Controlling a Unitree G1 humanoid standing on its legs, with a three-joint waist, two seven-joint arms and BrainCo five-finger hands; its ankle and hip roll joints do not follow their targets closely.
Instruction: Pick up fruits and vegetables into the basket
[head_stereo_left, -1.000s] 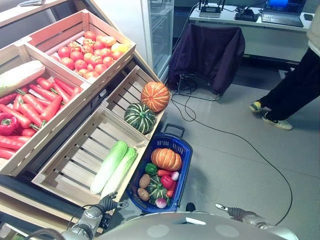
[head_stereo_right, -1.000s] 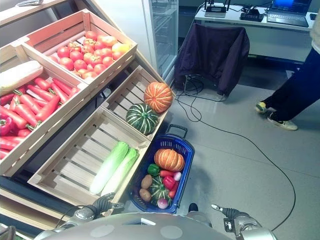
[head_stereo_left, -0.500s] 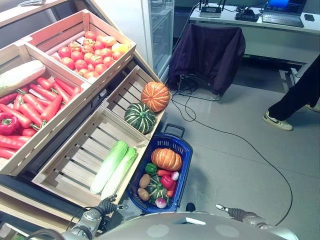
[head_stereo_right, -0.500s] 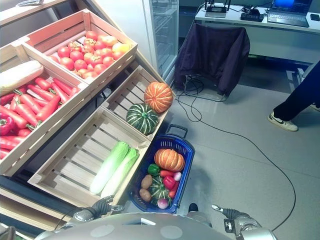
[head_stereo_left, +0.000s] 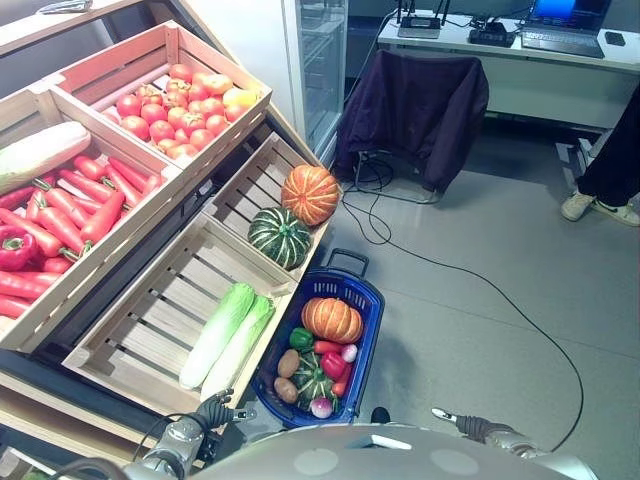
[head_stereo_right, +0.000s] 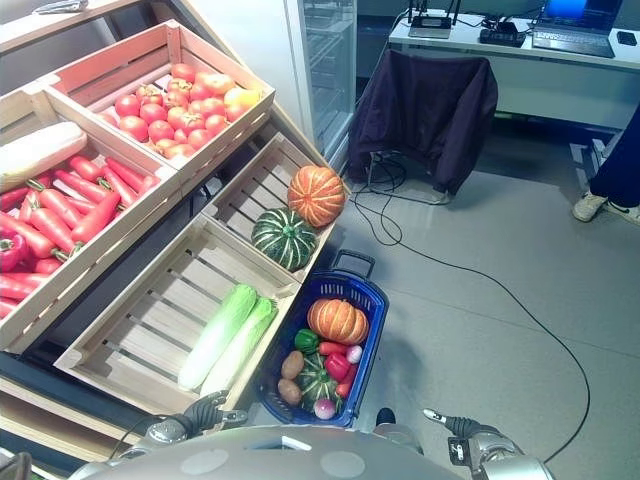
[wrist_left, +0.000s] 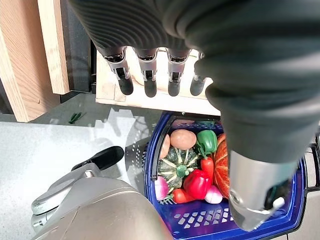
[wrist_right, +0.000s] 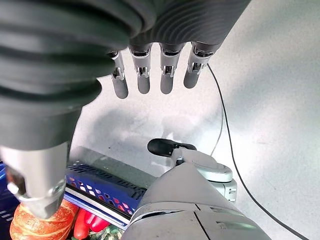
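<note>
A blue basket stands on the floor against the lowest crate. In it lie an orange pumpkin, a small green squash, a green pepper, potatoes, red peppers and radishes. My left hand hangs low beside the basket's near left corner, its fingers straight and holding nothing. My right hand hangs over the bare floor to the basket's right, its fingers straight and empty too. The crates hold an orange pumpkin, a green squash and two long cabbages.
Upper crates hold tomatoes and long red peppers. A chair draped in dark cloth stands behind the basket, before a desk. A person's shoe shows at the far right. Open floor lies right of the basket.
The person at the right has walked off toward the right edge. Both hands, the basket and the produce stay where they were.
</note>
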